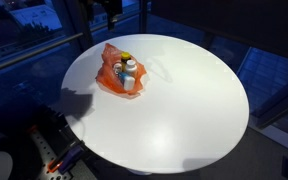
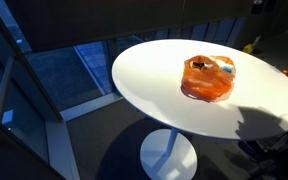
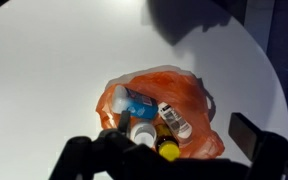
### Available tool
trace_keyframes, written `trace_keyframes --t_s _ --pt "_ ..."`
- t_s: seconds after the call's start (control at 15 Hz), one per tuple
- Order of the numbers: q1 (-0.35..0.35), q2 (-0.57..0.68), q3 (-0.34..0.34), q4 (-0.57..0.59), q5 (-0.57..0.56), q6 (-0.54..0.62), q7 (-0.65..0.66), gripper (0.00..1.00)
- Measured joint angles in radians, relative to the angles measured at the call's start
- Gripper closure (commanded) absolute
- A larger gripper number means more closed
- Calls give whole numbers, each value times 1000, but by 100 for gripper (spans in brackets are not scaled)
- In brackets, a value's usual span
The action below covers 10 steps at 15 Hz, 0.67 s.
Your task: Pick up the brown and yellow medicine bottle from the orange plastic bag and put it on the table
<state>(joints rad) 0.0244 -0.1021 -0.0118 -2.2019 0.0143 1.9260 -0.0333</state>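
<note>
The orange plastic bag [image 3: 184, 95] lies open on the round white table [image 3: 54, 70] and shows in both exterior views [image 1: 112, 78] [image 2: 206, 80]. Inside it, the brown medicine bottle with a yellow cap [image 3: 168, 149] lies between a white-capped bottle [image 3: 142, 130] and a white labelled bottle [image 3: 174, 119]. A blue bottle [image 3: 139, 101] lies behind them. The yellow cap also shows in an exterior view [image 1: 125, 57]. My gripper [image 3: 182, 136] hovers above the bag, open and empty, with its fingers well above the bottles.
The table edge [image 3: 269, 70] curves close to the right of the bag. Dark floor and glass walls surround the table [image 2: 74, 70]. Bare tabletop lies on all sides of the bag [image 1: 184, 100].
</note>
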Motion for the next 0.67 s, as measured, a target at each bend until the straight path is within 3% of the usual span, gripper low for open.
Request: trace_keyframes --t_s 0.67 --pt "0 -4 -1 10 10 0 -7 0"
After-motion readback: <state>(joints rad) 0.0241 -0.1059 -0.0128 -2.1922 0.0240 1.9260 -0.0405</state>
